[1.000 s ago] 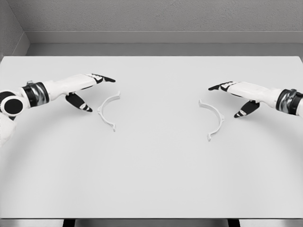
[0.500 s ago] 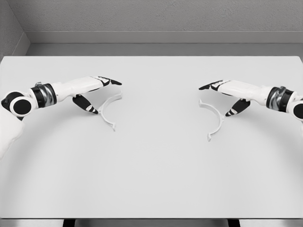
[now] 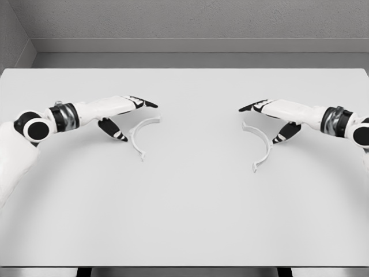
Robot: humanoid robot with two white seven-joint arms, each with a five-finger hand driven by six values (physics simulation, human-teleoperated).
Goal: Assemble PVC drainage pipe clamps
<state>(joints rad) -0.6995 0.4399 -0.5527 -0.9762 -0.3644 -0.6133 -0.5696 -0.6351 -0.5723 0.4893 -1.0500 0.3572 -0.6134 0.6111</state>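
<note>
a white table [image 3: 184,219] fills the view, with a grey wall [image 3: 190,20] behind it.

A broad, plain white rectangular surface [image 3: 190,213] fills the view, running back to a grey wall. Lying flat on it, left of centre, a thin white half-ring plastic clamp piece [image 3: 140,136], its open side facing right. Well apart on the right lies a second white half-ring clamp piece [image 3: 262,145], opening left.

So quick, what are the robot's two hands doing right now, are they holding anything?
Left hand: open, holding nothing, beside the left clamp half.
Right hand: open, holding nothing, above the right clamp half.
</note>
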